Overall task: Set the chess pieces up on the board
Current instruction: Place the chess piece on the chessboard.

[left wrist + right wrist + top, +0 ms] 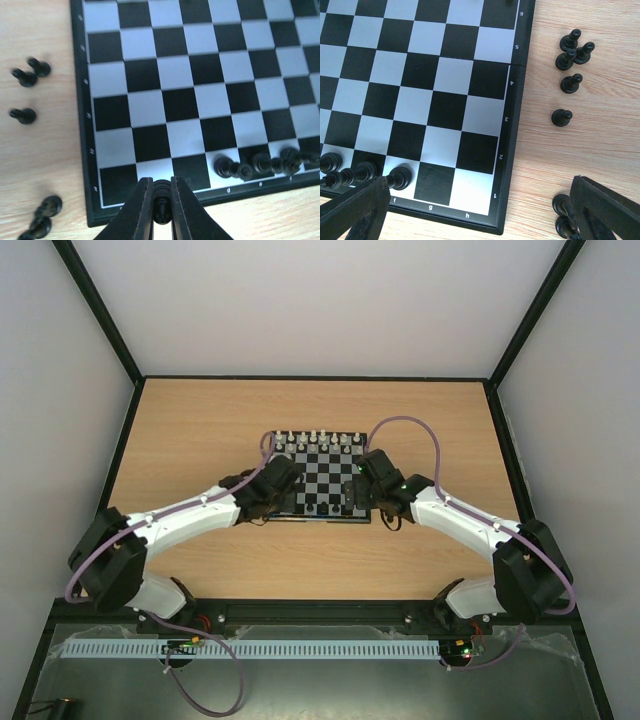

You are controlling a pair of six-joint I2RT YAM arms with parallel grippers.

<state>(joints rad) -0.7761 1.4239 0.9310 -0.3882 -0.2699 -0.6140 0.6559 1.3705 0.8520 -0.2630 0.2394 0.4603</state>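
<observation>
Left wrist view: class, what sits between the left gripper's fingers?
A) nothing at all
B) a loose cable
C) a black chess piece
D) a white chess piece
C: the left gripper is shut on a black chess piece, at the near edge of the board.

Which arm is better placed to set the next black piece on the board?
The left. The left fingers are shut on a black piece over the near edge of the board. The right fingers stand open and empty; loose pieces lie on the table beside them.
</observation>
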